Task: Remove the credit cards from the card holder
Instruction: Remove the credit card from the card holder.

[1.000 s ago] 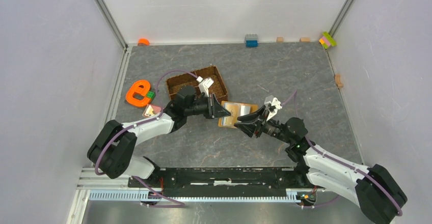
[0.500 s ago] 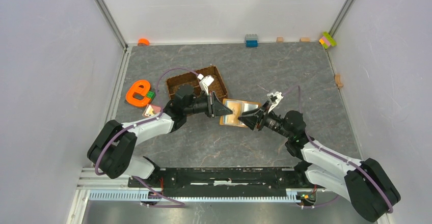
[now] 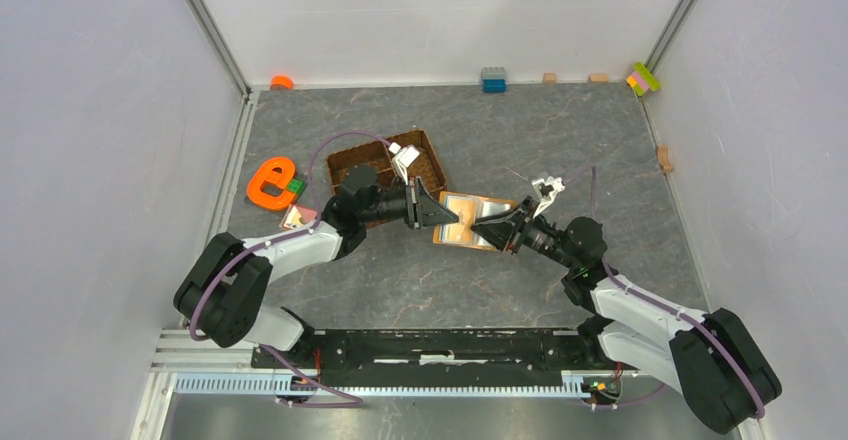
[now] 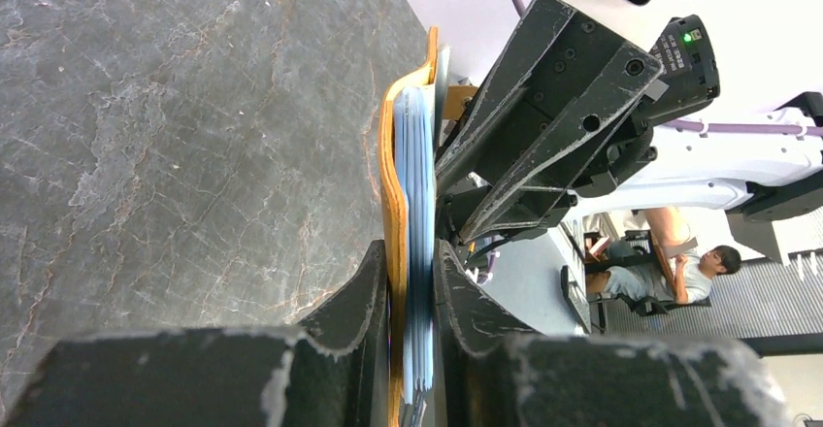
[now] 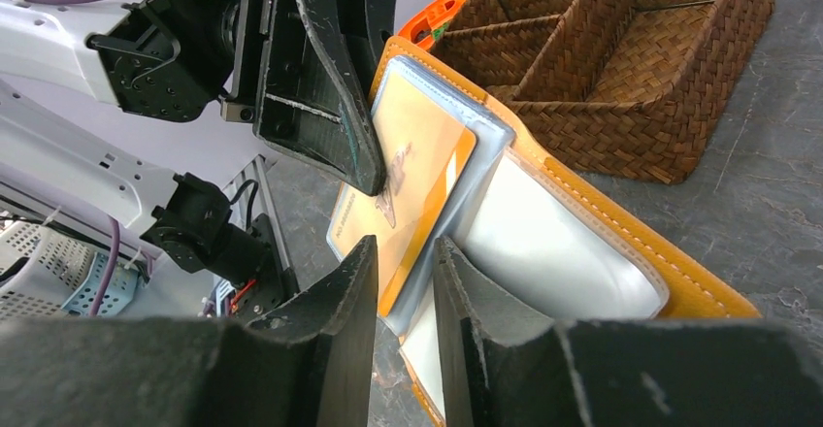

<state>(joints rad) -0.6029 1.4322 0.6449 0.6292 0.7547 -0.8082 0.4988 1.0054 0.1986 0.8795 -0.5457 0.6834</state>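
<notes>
The card holder (image 3: 468, 222) is held open in the air above about the middle of the bench (image 3: 580, 150), pale lining up, just beside the near right corner of the brown woven tray (image 3: 340, 157); the left gripper (image 3: 438, 214) reaches it from the left and the right gripper (image 3: 482, 228) from the right, their tips close together over the holder's left half

In the left wrist view the left gripper (image 4: 408, 252) is clamped tight on the edge of the card holder (image 4: 392, 194), the orange cover against one finger and the blue-grey lining against the other, with no gap showing

In the right wrist view the right gripper (image 5: 403, 257) has its jaws drawn in to a slim gap; the lower edge of a beige credit card (image 5: 412, 170), with the clear sleeve around it, runs into that gap; whether the jaws actually pinch it I cannot tell; the credit card sits in a clear pocket of the card holder (image 5: 631, 252), its upper part under the left gripper's black finger, and the pocket beside it shows pale white

The woven tray (image 5: 631, 49), divided into compartments, stands just beyond the holder; an orange e-shaped toy (image 3: 270, 182) lies near the left edge of the bench, left of the tray; a blue brick (image 3: 493, 79) sits at the far edge
</notes>
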